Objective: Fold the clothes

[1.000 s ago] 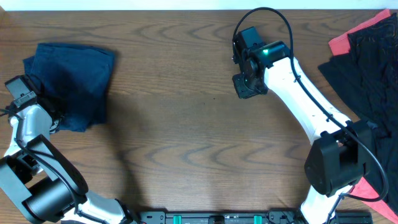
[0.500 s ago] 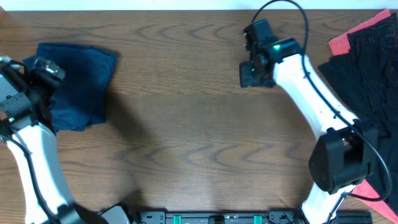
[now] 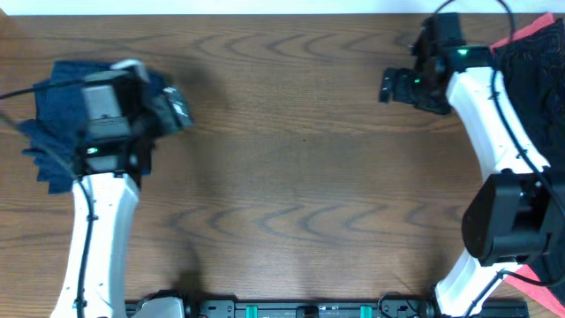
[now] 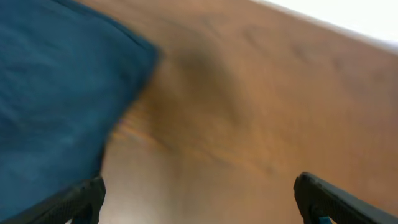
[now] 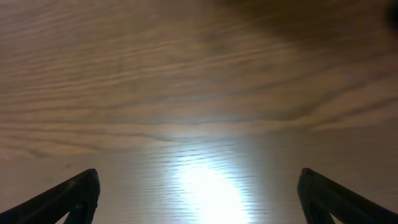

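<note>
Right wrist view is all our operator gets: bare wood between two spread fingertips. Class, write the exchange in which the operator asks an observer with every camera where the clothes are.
Operator: Where is the nearest garment?
Observer: A black garment, coral-red cloth showing at its edge, lies at the right end of the table; the right gripper points away from it.
Operator: Anything on the other side?
Observer: A navy garment lies at the far left.
Operator: Is the left gripper holding it?
Observer: No, the left gripper is open with nothing between its fingers.
</note>
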Robot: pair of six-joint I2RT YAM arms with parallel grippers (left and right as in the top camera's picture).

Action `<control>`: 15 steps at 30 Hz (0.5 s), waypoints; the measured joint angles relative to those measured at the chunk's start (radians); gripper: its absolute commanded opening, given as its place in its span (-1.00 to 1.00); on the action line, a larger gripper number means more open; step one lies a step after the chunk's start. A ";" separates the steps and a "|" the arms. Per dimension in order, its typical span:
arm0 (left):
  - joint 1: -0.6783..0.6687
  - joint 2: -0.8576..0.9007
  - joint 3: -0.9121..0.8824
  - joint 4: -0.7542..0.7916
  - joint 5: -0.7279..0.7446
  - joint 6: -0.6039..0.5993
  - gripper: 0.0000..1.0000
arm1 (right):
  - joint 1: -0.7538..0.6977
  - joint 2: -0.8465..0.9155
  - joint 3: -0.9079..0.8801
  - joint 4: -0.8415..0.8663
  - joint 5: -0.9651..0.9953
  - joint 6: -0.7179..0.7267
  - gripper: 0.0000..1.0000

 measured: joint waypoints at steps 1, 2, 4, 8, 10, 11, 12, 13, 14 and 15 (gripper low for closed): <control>-0.024 0.000 0.000 -0.038 -0.010 0.010 0.96 | -0.014 0.000 0.000 -0.014 -0.007 -0.005 0.98; -0.041 0.000 0.000 -0.083 -0.019 0.017 0.96 | -0.029 0.000 0.000 -0.033 -0.014 -0.008 0.98; -0.056 0.000 0.000 -0.163 -0.029 0.031 0.96 | -0.058 -0.001 0.000 -0.074 -0.025 -0.014 0.98; -0.052 -0.013 -0.001 -0.310 -0.048 0.035 0.96 | -0.108 -0.028 0.000 -0.141 -0.031 -0.026 0.98; -0.052 -0.040 -0.002 -0.358 -0.051 0.034 0.96 | -0.122 -0.065 -0.001 -0.164 -0.026 -0.032 0.99; -0.052 -0.066 -0.002 -0.377 -0.053 0.034 0.96 | -0.122 -0.084 -0.003 -0.165 -0.020 -0.033 0.98; -0.052 -0.100 -0.002 -0.396 -0.055 0.034 0.96 | -0.121 -0.116 -0.009 -0.161 -0.019 -0.035 0.98; -0.052 -0.129 -0.002 -0.405 -0.056 0.034 0.96 | -0.119 -0.143 -0.015 -0.153 -0.018 -0.036 0.99; -0.052 -0.168 -0.002 -0.409 -0.057 0.034 0.96 | -0.116 -0.179 -0.029 -0.137 -0.017 -0.037 0.98; -0.052 -0.203 -0.002 -0.409 -0.059 0.034 0.96 | -0.114 -0.217 -0.047 -0.114 -0.016 -0.040 0.99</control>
